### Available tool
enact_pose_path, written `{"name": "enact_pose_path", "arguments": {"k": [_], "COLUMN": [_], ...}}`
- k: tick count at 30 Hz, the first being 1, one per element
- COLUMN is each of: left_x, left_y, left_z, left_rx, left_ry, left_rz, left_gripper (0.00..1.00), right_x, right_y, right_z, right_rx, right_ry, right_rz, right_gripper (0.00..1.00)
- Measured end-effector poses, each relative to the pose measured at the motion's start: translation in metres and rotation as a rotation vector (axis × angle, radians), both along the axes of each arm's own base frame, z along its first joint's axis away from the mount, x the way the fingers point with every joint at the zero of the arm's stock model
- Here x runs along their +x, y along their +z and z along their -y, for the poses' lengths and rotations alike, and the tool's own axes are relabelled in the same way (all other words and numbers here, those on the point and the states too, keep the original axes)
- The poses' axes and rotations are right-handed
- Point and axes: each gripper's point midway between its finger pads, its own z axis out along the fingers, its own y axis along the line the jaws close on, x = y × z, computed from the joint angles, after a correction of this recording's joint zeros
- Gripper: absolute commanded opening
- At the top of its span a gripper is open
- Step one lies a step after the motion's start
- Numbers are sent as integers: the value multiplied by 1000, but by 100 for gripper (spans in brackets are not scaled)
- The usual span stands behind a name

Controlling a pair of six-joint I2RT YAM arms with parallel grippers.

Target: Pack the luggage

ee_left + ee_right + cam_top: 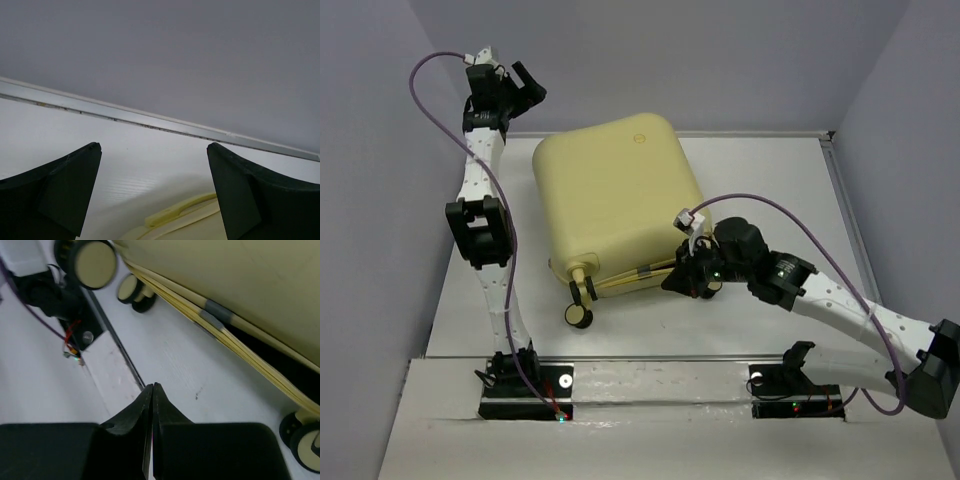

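White tabletop (770, 180) carries everything we see. Nearest us, the black arm bases (525, 388) are bolted along its front strip. Just beyond them, the right arm (820, 295) reaches in low from the right, trailing a looping purple cable (800, 222). Its jaws are pressed together with nothing between them, above bare tabletop just beside the near edge of the large pale-yellow hard-shell suitcase (615, 205).

That suitcase lies flat in the middle of the tabletop. Its small black-and-yellow wheels (580, 315) point toward us and a small round emblem (640, 137) sits near its far edge. Its halves stand slightly apart along a yellow seam with a grey tab (215, 315), but we cannot tell what is inside.

Farthest off, the white left arm (485, 180) stands tall at the far left corner. Its jaws are spread wide and hold nothing, raised before the grey back wall (160, 55), well apart from the suitcase.
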Motion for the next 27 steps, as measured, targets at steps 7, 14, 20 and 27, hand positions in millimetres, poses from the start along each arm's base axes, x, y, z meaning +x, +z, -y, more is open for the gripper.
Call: {"name": "enact_pose_path", "arguments": {"k": [7, 14, 20, 27], "left_x": [31, 46, 43, 7], "left_y": [-54, -75, -104, -154], "left_z": [8, 28, 73, 63], "left_rx": [-52, -61, -49, -91], "left_ry": [-97, -181, -291, -222], "left_rz": [-16, 19, -3, -97], "left_gripper": [99, 95, 92, 84], "right_x": [6, 43, 71, 90], "right_y": [-91, -125, -124, -123], "right_z": [22, 31, 29, 38], "right_rx": [-223, -354, -365, -359], "right_ry": [-121, -313, -402, -444], "right_rz": [-143, -126, -87, -103], "right_gripper": [7, 7, 7, 7]}}
